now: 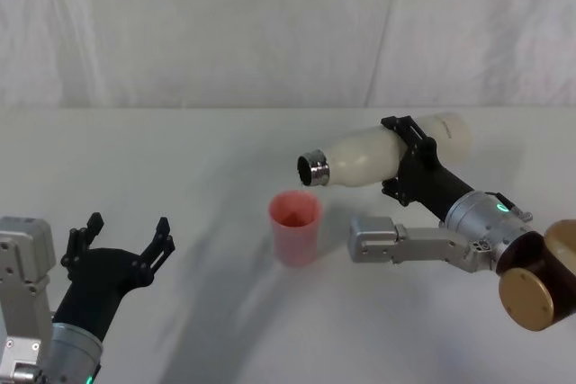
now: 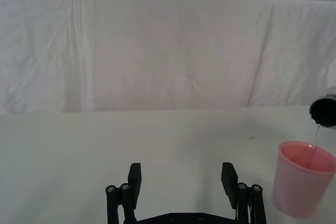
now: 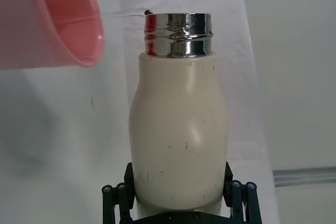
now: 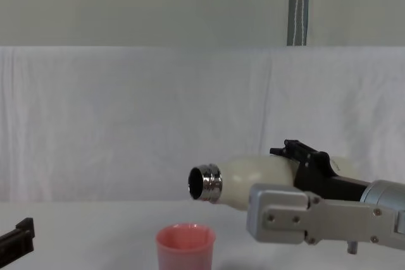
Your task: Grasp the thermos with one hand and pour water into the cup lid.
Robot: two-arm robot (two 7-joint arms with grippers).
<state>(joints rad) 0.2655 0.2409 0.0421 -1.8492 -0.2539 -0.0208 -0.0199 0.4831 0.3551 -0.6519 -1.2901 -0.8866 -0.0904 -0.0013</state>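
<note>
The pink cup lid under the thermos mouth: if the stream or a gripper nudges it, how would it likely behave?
The cup lid looks like thin plastic and stands free on the table, so it is probably light and slides easily. Being small and tapered toward its base, it may tip if bumped near the rim. The thin stream from the thermos, held by the right gripper, probably won't move it.
</note>
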